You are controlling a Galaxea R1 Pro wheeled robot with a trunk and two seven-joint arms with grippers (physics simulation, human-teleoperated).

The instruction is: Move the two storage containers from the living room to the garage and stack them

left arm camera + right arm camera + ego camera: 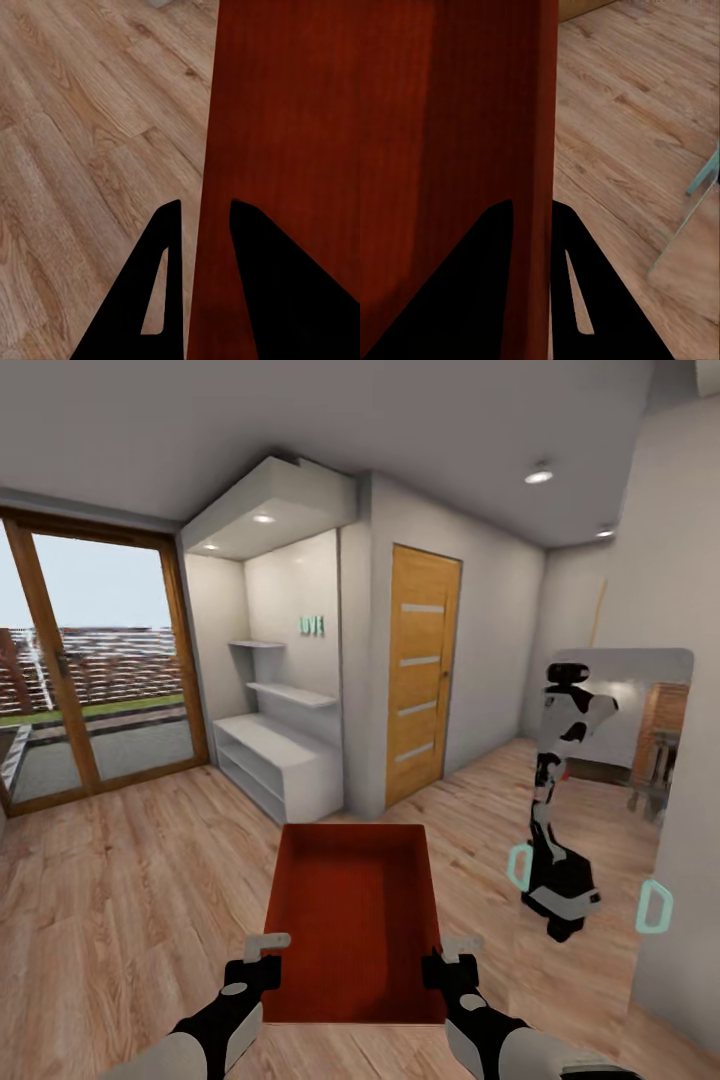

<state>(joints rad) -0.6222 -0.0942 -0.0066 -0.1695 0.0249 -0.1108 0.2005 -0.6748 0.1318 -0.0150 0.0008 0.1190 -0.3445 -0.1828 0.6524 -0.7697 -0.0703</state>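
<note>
I hold one orange-red storage container (pixel 355 905) level in front of me, above a light wood-plank floor (pixel 120 900). My left gripper (pixel 265 950) is shut on its left wall near the near corner, and my right gripper (pixel 450 952) is shut on its right wall. In the left wrist view the thin wall of the container (pixel 292 112) runs between the fingers of the left gripper (pixel 204 214). In the right wrist view the container (pixel 450 97) wall sits the same way in the right gripper (pixel 532 206). The bin is empty. The garage is out of view.
Ahead stands a closed wooden door (pixel 422 670) with pale slats. White shelving (pixel 275 755) fills an alcove to its left. A glass patio door (pixel 90 660) is at far left. A tall mirror (pixel 670 820) at the right reflects my body.
</note>
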